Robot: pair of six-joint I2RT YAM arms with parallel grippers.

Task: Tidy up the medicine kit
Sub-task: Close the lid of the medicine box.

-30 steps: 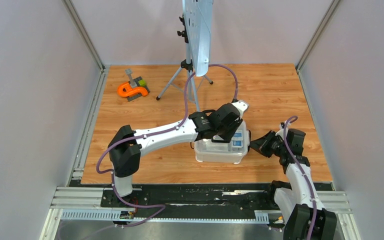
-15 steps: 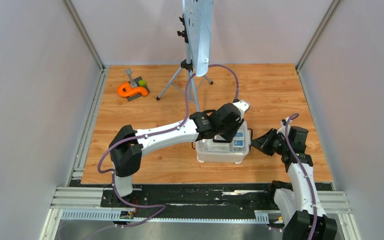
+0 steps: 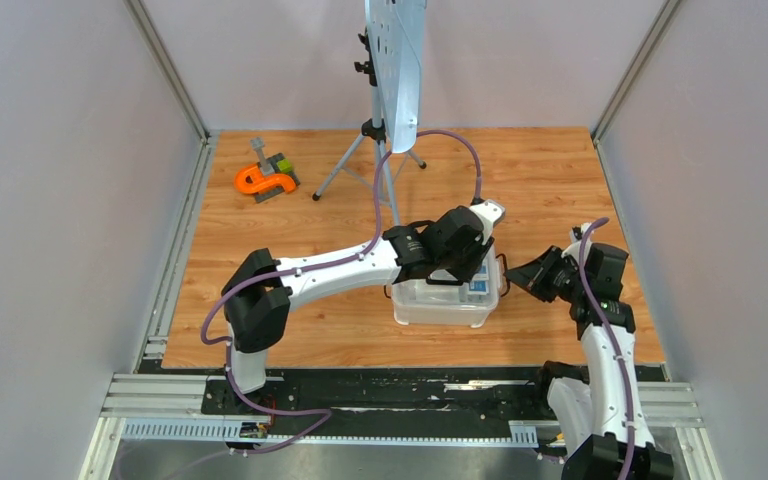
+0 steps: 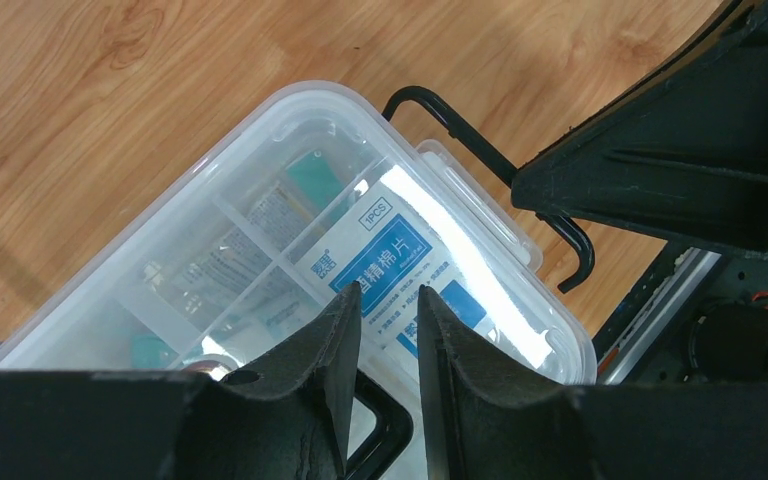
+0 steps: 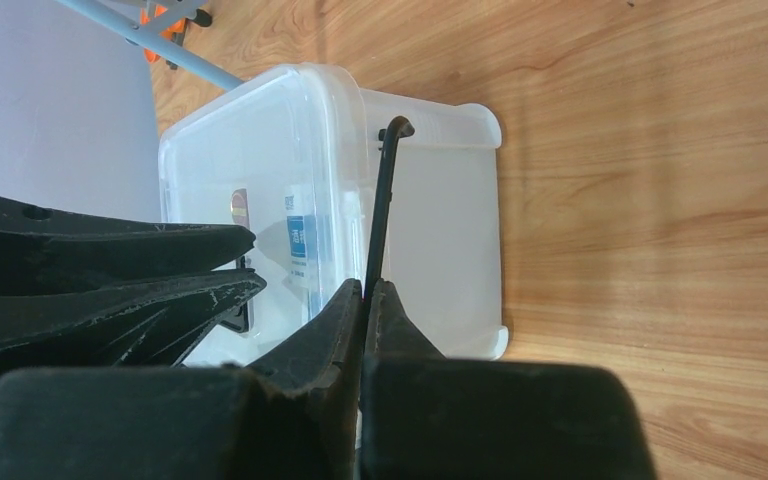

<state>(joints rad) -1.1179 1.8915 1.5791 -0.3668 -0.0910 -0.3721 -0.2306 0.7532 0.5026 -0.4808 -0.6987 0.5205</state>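
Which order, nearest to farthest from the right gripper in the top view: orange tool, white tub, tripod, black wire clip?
1. black wire clip: pinched between the right gripper's fingers.
2. white tub: just to its left.
3. tripod: far centre of the table.
4. orange tool: far left corner.

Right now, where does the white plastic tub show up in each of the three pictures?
Top view: white tub right of centre, partly under the left arm.
Left wrist view: tub fills the middle, lying diagonally.
Right wrist view: tub at upper centre, beyond the right pincer.
Shared landmark: the blue-labelled packet under its clear lid.
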